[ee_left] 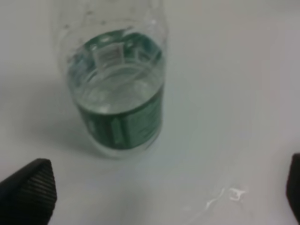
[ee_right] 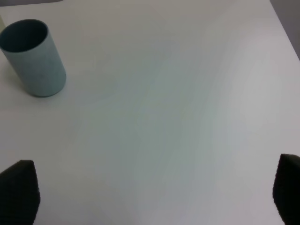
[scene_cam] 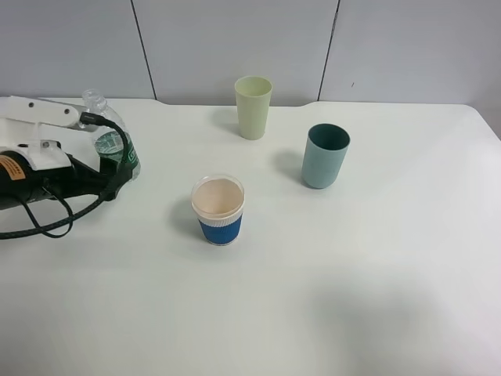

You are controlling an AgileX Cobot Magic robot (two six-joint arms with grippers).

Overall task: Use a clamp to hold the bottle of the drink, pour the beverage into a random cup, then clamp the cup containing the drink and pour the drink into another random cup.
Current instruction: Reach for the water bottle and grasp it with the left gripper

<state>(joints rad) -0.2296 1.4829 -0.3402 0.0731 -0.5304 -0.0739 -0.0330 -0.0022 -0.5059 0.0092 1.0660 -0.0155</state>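
Green-labelled bottle (ee_left: 123, 117) — blue-sleeved cup (scene_cam: 218, 213), pale green cup (scene_cam: 253, 110), teal cup (scene_cam: 324, 158).

White-and-black arm at the left edge of the overhead frame

The left arm (scene_cam: 35, 145) has a glossy white shell over black joints, an orange sticker (scene_cam: 9, 168) with dark print (too small to read) at the far left edge, and black cables (scene_cam: 124, 153) curling around it. Up close, the left gripper's fingertips (ee_left: 30, 190) are matte black with fine ribbing; the right gripper's fingertips (ee_right: 18, 192) show as plain dark, blurred blocks.
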